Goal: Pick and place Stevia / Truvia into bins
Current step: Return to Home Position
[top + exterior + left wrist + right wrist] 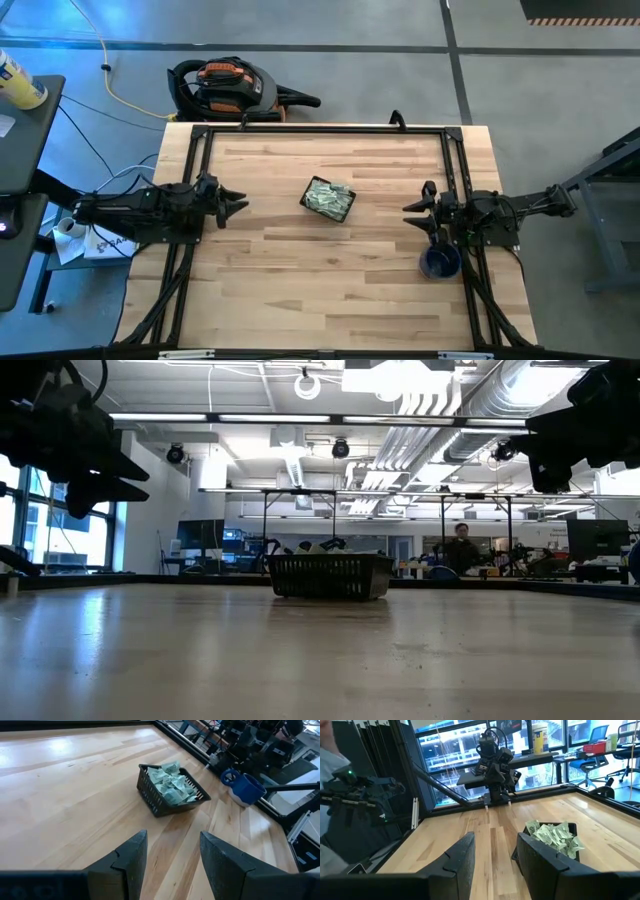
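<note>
A small dark slatted basket (328, 199) stands on the middle of the wooden table, filled with pale green and white sachets (172, 786); it also shows in the low view (331, 575) and the right wrist view (555, 838). My left gripper (240, 204) hovers open near the table's left side, well apart from the basket. My right gripper (411, 213) hovers open near the right side, also apart from it. Both grippers are empty, with their fingers (125, 862) (462, 855) pointing toward the basket.
A dark blue mug (440, 262) stands at the table's right edge, under the right arm. A black metal frame (320, 130) runs along the table's far edge and sides. Bare wood lies around the basket. A person stands far off in the room (461, 546).
</note>
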